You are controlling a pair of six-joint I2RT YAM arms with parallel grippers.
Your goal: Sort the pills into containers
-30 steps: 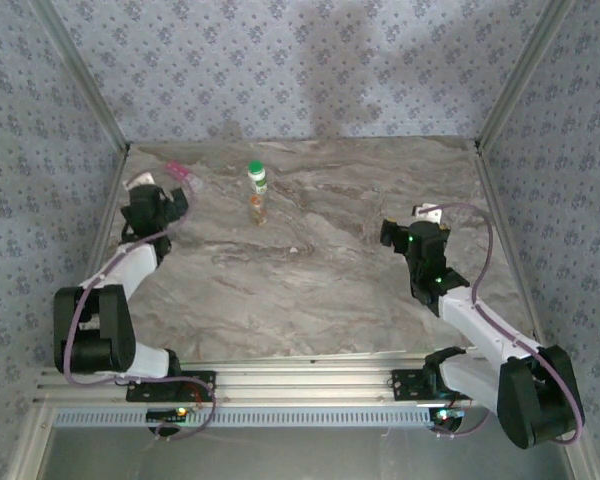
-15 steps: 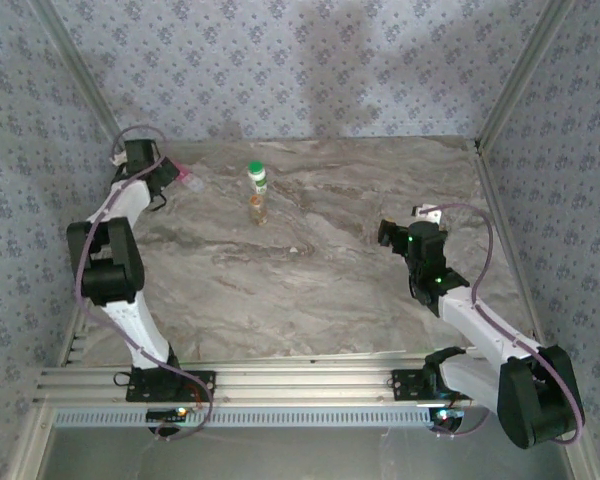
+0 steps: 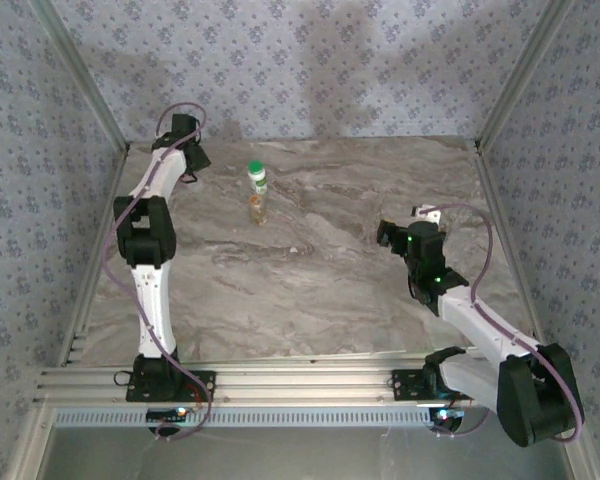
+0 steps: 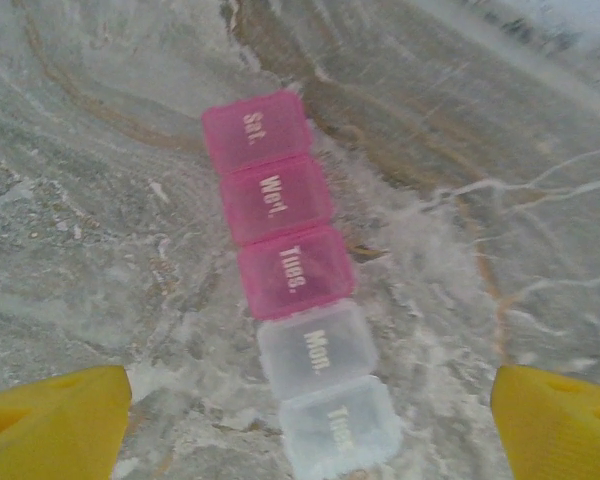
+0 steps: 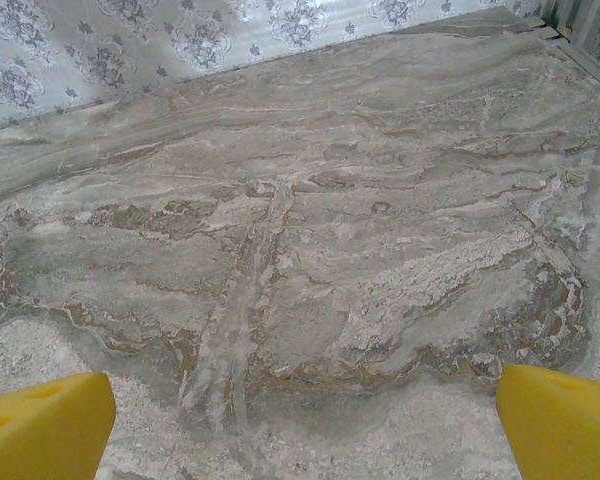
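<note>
Swung out to the far corner since a second ago, left gripper (image 4: pixel 308 425) hangs wide open, empty; pill case (image 4: pixel 290 270) lies below between its fingertips, long axis running ahead, pink end farthest. Right gripper (image 5: pixel 302 420) gapes wide, empty.

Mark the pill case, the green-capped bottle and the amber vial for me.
pill case (image 4: pixel 295 270), left wrist view, on the middle compartment's pink lid.
green-capped bottle (image 3: pixel 256 168), top external view, on its green cap.
amber vial (image 3: pixel 258 209), top external view, on its body.
</note>
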